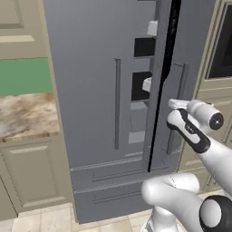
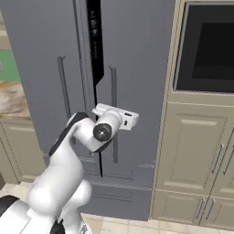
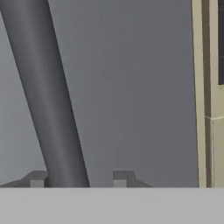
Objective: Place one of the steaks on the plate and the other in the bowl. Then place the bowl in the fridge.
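Fridge point(image 1: 104, 90) stands ahead, right door ajar, the gripper point(image 3: 78, 177) with its fingertips apart astride that door's bar handle point(image 3: 48, 96), seemingly to swing it wider for the bowl.

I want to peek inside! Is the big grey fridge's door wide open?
No, the tall grey fridge has just its right door partly open.

Matt grey metal-look fridge point(image 1: 95, 90), smooth bar handle point(image 3: 48, 100), glossy marbled stone counter point(image 1: 25, 115)

Even, shadowless light (rendered) — soft-edged
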